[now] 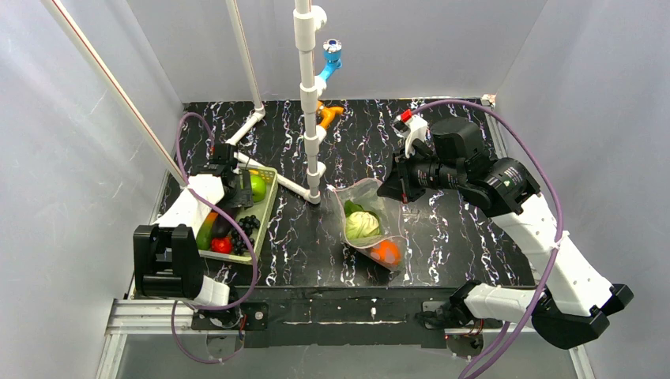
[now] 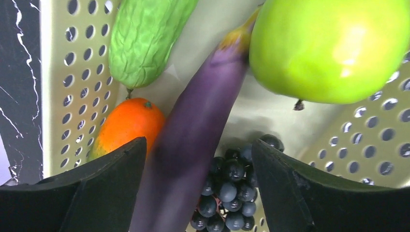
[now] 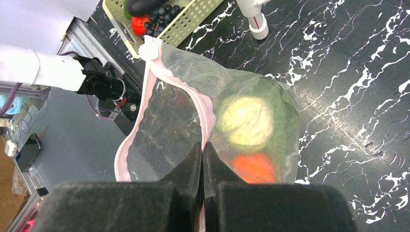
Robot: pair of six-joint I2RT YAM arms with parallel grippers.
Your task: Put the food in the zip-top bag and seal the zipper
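The clear zip-top bag point(image 1: 365, 197) lies mid-table with a pale green leafy vegetable point(image 1: 362, 225) and an orange piece point(image 1: 385, 251) inside. My right gripper point(image 1: 389, 189) is shut on the bag's pink zipper strip point(image 3: 200, 108); in the right wrist view the gripper point(image 3: 203, 145) pinches one lip and the mouth gapes open. My left gripper point(image 1: 237, 189) hangs over the green basket point(image 1: 269, 209). In the left wrist view it point(image 2: 198, 145) is open and straddles a purple eggplant point(image 2: 193, 111) beside dark grapes point(image 2: 232, 193). A green apple point(image 2: 329, 48), cucumber point(image 2: 145, 38) and mango point(image 2: 128, 123) lie close by.
A white pipe frame point(image 1: 310, 103) stands behind the bag, its foot near the basket. An orange toy point(image 1: 328, 114) and a blue fitting point(image 1: 332, 55) are at the back. A small red fruit point(image 1: 221, 245) lies at the basket's near end. White walls enclose the table.
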